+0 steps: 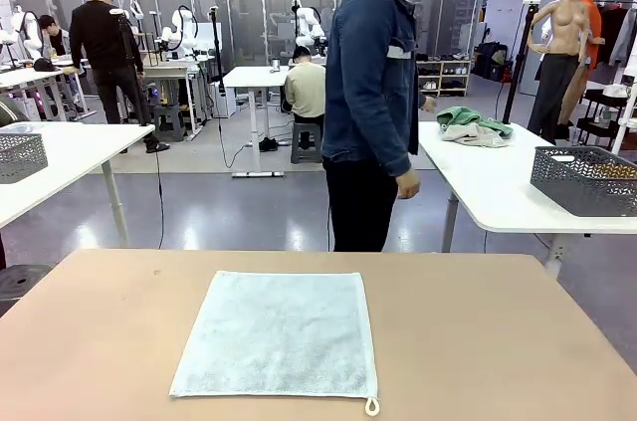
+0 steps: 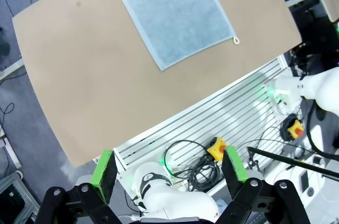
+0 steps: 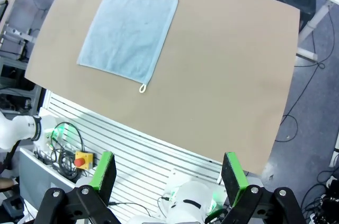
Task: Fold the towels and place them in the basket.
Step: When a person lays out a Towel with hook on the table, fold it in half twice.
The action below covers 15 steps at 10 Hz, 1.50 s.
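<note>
A pale blue-grey towel (image 1: 279, 333) lies spread flat in the middle of the tan table (image 1: 498, 341), its hanging loop at the near right corner. The left wrist view sees the towel (image 2: 175, 15) far below, as does the right wrist view (image 3: 130, 36). My left gripper (image 2: 169, 168) hangs open high over the table's near edge, nothing between its green pads. My right gripper (image 3: 169, 170) is open and empty too, equally high. A crumpled light green towel (image 1: 473, 122) lies on a white side table at the right, where a dark grey mesh basket (image 1: 587, 179) also stands.
A person (image 1: 370, 93) in a denim jacket stands at the far side, turned toward the right side table (image 1: 488, 192), one hand near the green towel. A second mesh basket (image 1: 20, 155) stands on a white table at the left. Cables and my arm bases lie under both grippers.
</note>
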Available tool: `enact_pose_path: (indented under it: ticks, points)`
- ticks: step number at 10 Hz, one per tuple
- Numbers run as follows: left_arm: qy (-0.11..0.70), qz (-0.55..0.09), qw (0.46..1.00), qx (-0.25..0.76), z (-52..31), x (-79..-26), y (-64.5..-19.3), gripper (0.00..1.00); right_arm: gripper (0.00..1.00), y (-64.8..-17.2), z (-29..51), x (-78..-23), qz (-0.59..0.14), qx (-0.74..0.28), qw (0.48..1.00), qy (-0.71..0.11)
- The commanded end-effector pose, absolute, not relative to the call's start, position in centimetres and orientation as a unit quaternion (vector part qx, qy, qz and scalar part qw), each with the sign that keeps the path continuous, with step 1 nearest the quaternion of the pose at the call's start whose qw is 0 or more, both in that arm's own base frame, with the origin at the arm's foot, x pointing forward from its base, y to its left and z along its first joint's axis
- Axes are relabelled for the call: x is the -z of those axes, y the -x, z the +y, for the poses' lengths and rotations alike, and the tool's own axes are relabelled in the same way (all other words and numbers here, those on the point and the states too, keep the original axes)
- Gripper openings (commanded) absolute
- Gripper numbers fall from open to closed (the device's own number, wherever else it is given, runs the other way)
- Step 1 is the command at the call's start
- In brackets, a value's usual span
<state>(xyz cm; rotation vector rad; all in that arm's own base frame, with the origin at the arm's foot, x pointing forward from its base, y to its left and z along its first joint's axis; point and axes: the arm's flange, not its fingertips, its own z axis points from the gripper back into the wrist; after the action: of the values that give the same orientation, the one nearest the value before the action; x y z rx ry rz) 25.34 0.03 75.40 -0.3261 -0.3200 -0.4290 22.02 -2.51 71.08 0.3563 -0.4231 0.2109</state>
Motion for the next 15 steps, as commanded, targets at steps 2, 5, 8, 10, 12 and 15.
enact_pose_path:
  ticks: [2,5,8,10,12,15]
  points:
    - [0.160,-0.157,0.951,0.215,-0.1,-75.4,-25.3,1.00,1.00,-22.0,-2.4,-71.1,-0.208,-0.107,0.956,-0.176]
    - [0.160,-0.157,0.951,0.215,-0.1,-75.4,-25.3,1.00,1.00,-22.0,-2.4,-71.1,-0.208,-0.107,0.956,-0.176]
    - [0.160,-0.157,0.951,0.211,0.0,-75.4,-25.3,1.00,1.00,-22.0,-2.5,-71.1,-0.209,-0.104,0.957,-0.175]
    - [0.083,-0.161,0.923,0.340,-3.5,-73.8,-24.7,1.00,1.00,-22.1,0.6,-69.6,-0.190,-0.225,0.949,-0.113]
    - [0.047,-0.141,0.889,0.432,-7.1,-71.8,-24.5,1.00,1.00,-22.4,5.1,-67.9,-0.156,-0.333,0.928,-0.066]
    - [-0.033,-0.157,0.823,0.544,-14.3,-66.5,-24.5,1.00,1.00,-22.4,13.7,-64.1,-0.150,-0.498,0.854,-0.019]
